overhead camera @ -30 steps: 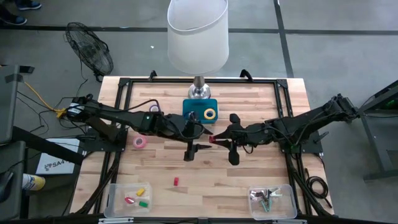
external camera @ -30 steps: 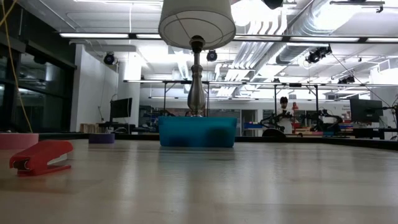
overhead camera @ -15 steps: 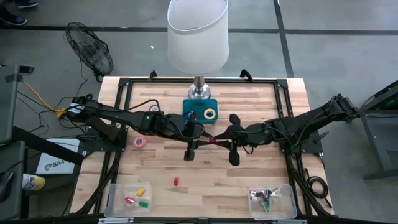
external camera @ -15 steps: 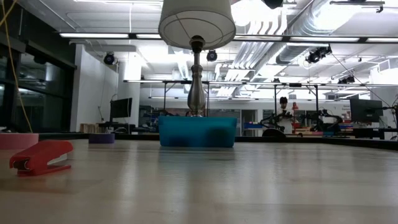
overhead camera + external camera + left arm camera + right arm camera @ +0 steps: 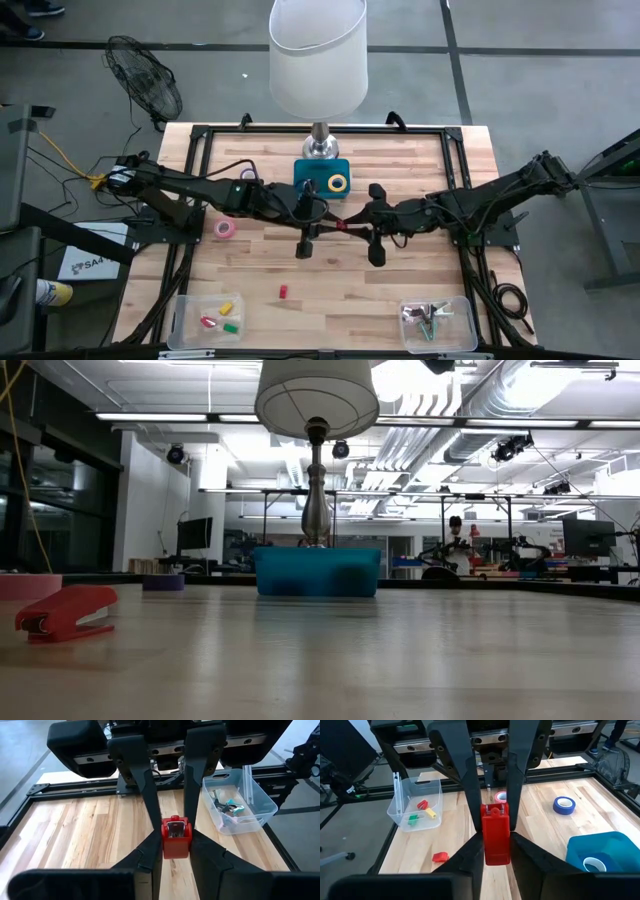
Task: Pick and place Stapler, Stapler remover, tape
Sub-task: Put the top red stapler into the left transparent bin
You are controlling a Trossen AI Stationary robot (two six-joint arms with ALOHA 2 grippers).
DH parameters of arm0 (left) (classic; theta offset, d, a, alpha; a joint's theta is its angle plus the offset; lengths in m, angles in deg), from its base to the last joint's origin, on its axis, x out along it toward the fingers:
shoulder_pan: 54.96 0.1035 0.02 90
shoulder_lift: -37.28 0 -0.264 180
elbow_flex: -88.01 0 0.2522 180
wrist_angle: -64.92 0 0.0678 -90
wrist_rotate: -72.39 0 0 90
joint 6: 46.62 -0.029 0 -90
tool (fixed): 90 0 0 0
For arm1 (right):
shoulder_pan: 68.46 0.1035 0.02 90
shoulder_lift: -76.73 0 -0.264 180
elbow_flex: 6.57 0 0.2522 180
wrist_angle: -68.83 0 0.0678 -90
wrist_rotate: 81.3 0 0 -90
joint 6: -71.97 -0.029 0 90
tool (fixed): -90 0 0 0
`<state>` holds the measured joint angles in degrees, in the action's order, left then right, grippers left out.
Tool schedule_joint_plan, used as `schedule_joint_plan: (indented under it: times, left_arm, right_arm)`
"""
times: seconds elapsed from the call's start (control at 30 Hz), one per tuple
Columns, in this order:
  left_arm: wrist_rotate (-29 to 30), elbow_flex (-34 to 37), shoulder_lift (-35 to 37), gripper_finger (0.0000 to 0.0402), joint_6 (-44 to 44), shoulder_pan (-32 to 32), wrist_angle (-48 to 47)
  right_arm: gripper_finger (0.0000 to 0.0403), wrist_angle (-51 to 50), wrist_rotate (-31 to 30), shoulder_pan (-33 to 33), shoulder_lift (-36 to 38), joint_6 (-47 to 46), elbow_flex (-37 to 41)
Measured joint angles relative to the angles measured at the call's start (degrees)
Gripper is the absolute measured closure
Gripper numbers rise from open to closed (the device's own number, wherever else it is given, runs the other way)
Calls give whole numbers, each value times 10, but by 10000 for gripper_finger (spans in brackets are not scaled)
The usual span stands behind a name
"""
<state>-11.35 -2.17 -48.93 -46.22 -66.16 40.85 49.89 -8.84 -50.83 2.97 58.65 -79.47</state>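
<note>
Red stapler [image 5: 176,837]: you see it above mid-worktop [image 5: 420,270], gripped at both ends. Left claw [image 5: 175,851] closes on one end; right claw [image 5: 496,851] closes on the other. Yellow tape [image 5: 339,183] sits in the blue bin [image 5: 310,170].

I'm looking at two dark, near-black arms with chunky jointed links. Black cabling is running along the left arm [image 5: 190,190], and a small green light is glowing on it. The right arm [image 5: 500,195] is looking the same matte black. Each end effector is showing two long, tapering black fingers [image 5: 145,785] under a blocky housing.
</note>
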Motion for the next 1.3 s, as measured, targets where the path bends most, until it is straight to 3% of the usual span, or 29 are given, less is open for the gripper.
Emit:
schedule_joint_plan:
  times: [0.27, 0.5, 0.67, 0.93, 1.13, 1.3]
  left_arm:
    - [4, 0, 0, 326, -8, 0, -8]
    - [5, 1, 2, 327, -20, 0, -78]
    - [-30, 0, 21, 327, -27, 0, -192]
    - [-148, 0, 42, 327, -1, -16, -372]
    - [-162, 0, 44, 327, 47, -75, -500]
    - [-141, 0, 44, 327, 116, -144, -543]
  right_arm:
    - [261, -1, 0, 0, 1, -18, 0]
    - [221, -25, 8, 0, 11, -43, 0]
    - [217, -52, 14, 0, 24, -49, 0]
    - [217, -86, 12, -4, 33, -62, -1]
    - [217, -111, 5, -6, 37, -86, -1]
    - [217, -139, 5, -12, 37, -127, -1]
